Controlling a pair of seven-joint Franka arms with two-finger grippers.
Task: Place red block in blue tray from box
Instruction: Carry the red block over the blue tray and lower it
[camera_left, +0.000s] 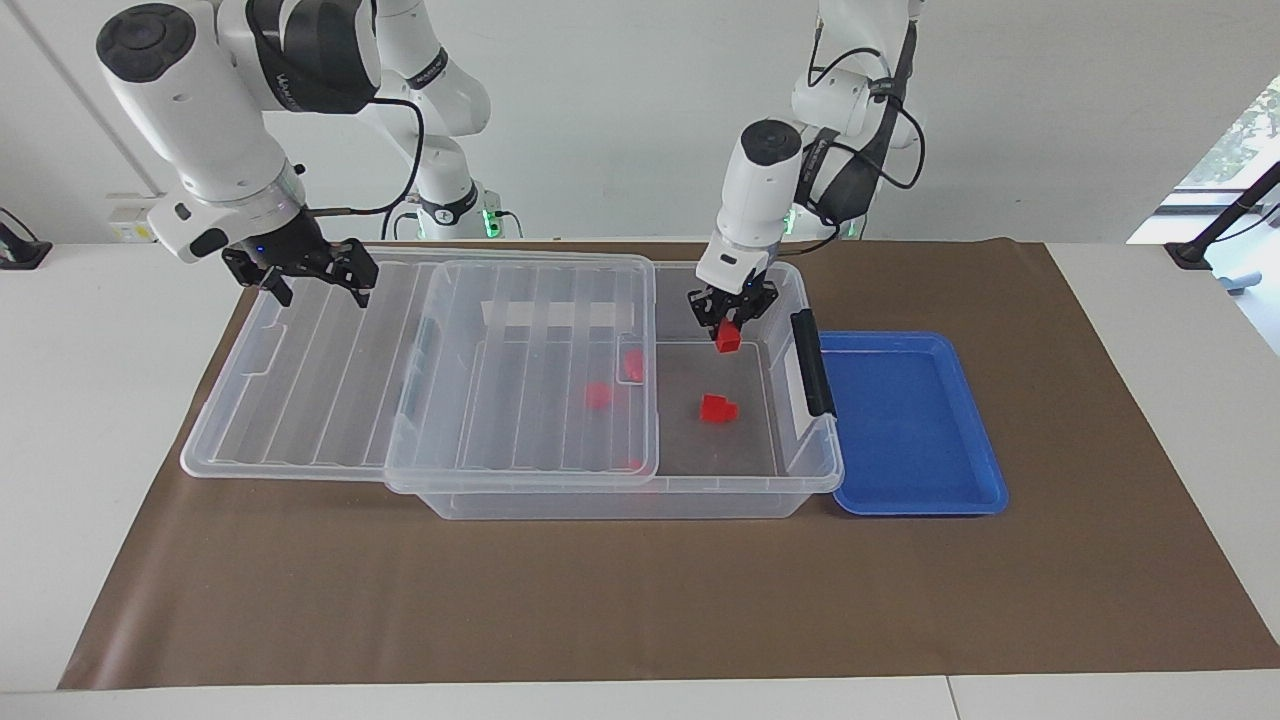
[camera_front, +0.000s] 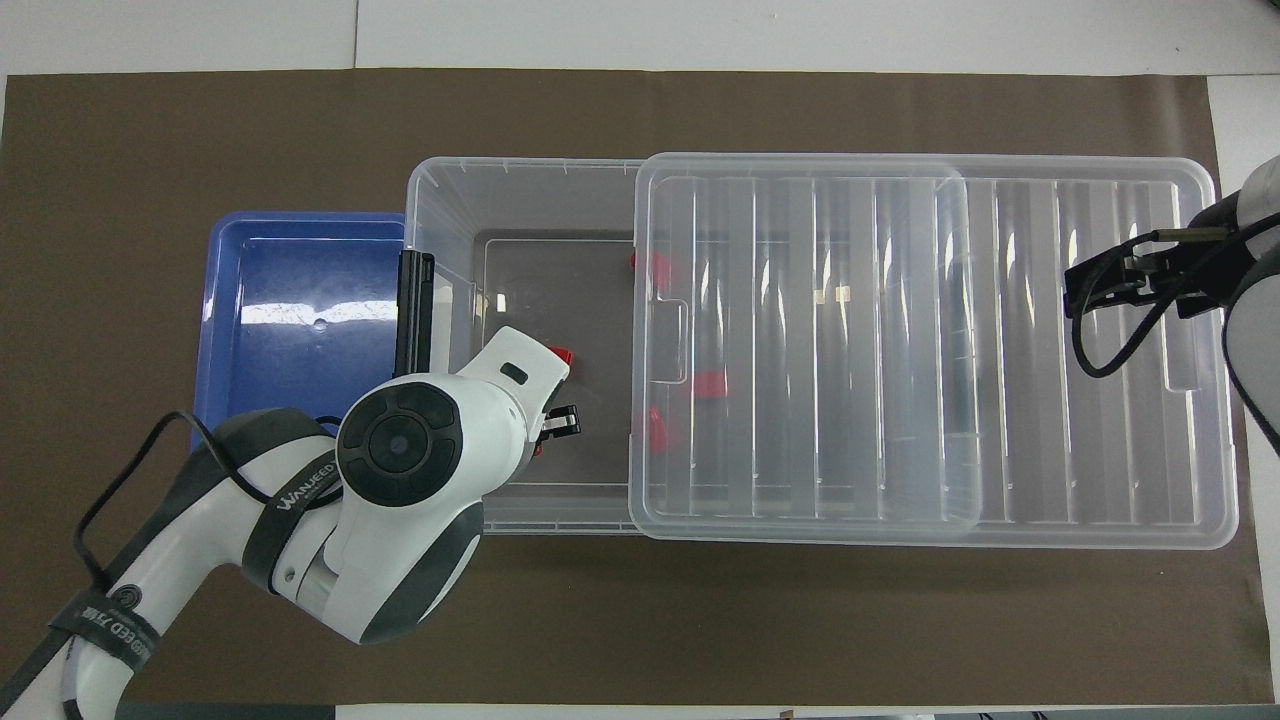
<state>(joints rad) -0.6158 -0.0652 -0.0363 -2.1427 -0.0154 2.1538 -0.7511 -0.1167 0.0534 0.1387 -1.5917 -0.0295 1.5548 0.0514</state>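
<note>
Red block (camera_left: 727, 338): pinched between the fingertips of the left gripper (camera_left: 729, 312), hanging clear of the floor of the box (camera_left: 800, 478), over its uncovered end.
Left gripper: pressed together on the block, pointing down.
Blue tray (camera_left: 975, 497): just beside the box's black latch (camera_left: 811, 362), toward the left arm's end of the table; bare inside.
Coming move, by judgement: up over the latch wall, then sideways to the tray; left arm nearer by far.
Other red pieces: one (camera_left: 717, 408) on the open floor, more under the ribbed lid (camera_left: 300, 400).
Lid: slid toward the right arm's end.
Right gripper (camera_left: 308, 271): spread, empty, waiting over the lid.
</note>
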